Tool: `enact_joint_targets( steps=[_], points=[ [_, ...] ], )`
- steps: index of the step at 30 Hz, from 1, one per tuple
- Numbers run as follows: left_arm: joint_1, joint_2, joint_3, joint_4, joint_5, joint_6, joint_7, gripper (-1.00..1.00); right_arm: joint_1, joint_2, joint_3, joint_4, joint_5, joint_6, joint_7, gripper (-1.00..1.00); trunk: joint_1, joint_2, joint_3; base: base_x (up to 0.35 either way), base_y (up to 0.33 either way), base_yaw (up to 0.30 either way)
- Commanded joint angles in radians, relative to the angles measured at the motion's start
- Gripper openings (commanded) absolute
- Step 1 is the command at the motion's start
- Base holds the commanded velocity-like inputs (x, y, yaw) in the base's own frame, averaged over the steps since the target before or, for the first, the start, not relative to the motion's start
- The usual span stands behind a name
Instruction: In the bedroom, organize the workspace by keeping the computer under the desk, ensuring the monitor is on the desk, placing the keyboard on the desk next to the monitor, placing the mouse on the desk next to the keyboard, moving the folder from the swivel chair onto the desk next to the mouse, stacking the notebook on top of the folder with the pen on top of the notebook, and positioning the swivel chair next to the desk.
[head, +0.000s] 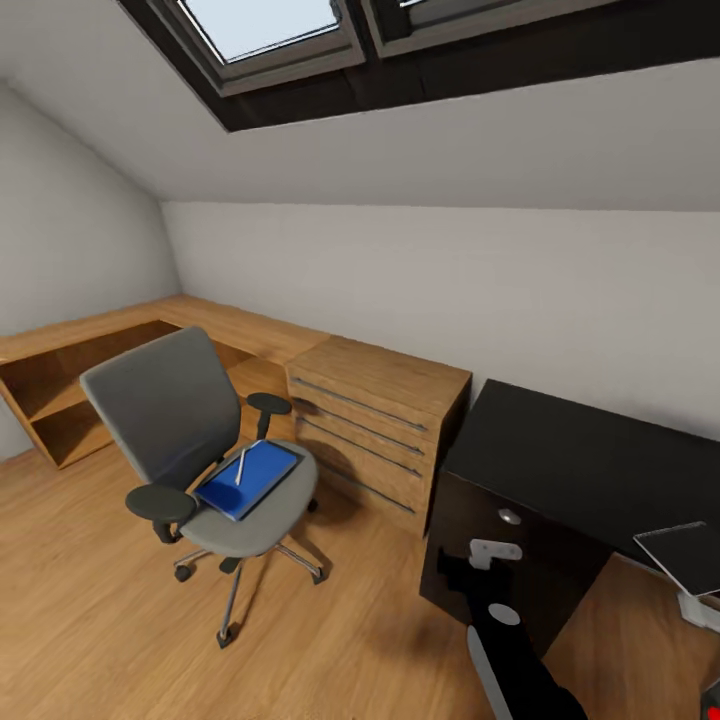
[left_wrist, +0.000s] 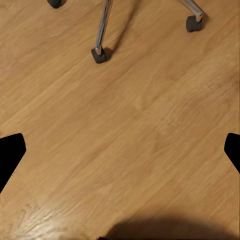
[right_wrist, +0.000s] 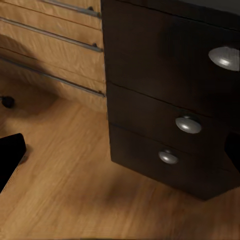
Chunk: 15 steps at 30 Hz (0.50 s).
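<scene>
We see the folder (head: 248, 481) on the swivel chair (head: 190, 440); both our grippers' fingers (left_wrist: 10, 155) (right_wrist: 10, 157) stand wide, holding nothing.

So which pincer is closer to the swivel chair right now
Left. The left pincer hangs open over the floor just short of the swivel chair castors. The right pincer faces the desk drawers, farther from it.

One swivel chair (head: 205, 450), one blue folder (head: 248, 480) (a pen (head: 241, 465) on it), one wooden chest (head: 375, 430), one black table (head: 570, 470), three silver knobs (right_wrist: 188, 124).
</scene>
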Motion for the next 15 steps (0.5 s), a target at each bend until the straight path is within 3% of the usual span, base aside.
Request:
enact_joint_targets(
  steps=[1, 15],
  points=[
    [-0.001, 0.001, -0.008, 0.001, 0.010, -0.005, 0.007, 1.00, 0.000, -0.001, 0.003, -0.002, -0.002, 0.006, -0.006, 1.00, 0.000, -0.001, -0.002, -0.136, 0.182, 0.245],
    [-0.001, 0.001, -0.008, 0.001, 0.010, -0.006, 0.005, 1.00, 0.000, -0.003, 0.006, -0.002, -0.001, 0.006, -0.006, 1.00, 0.000, -0.001, -0.017, -0.030, 0.292, 0.206]
  ],
)
